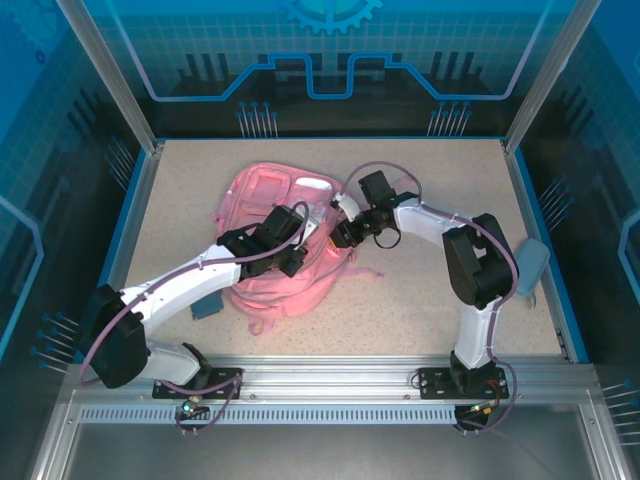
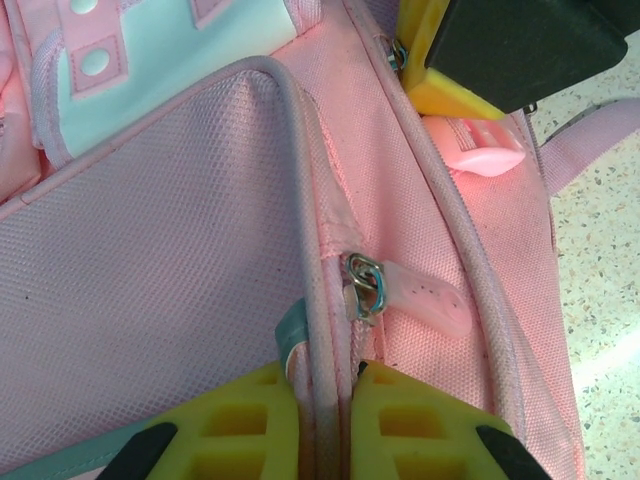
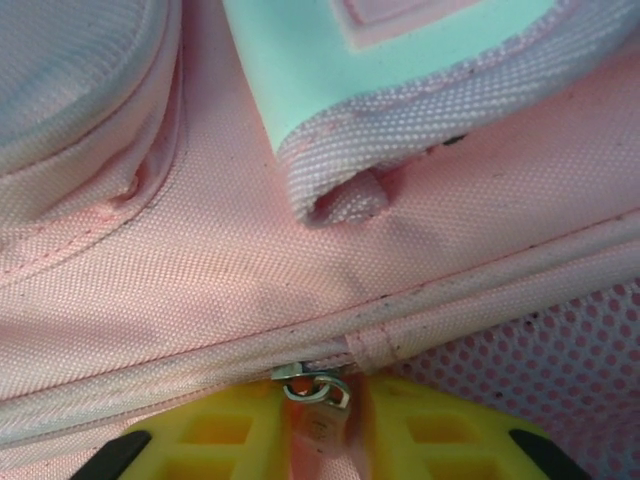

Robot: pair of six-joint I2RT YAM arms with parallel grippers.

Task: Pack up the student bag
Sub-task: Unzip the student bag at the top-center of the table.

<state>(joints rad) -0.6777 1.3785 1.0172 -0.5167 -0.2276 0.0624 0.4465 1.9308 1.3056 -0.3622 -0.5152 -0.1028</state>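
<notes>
Student bag (image 1: 275, 290) lay flat at mid-bench (image 1: 440, 300), face up. Long axis ran near to far, leaning slightly right; the pale trim patches (image 1: 305, 185) sat at the far end, and one strap (image 1: 365, 272) trailed off to the right. Left jaws were pinched together on a piped seam (image 2: 318, 330) of the bag, just below a loose zip tab (image 2: 420, 295). Right jaws, at the bag's right edge, were part open around a zip pull (image 3: 320, 430), yellow fingers (image 3: 220, 435) on either side of it. Small teal item (image 1: 208, 305) touched the bag's near-left side.
</notes>
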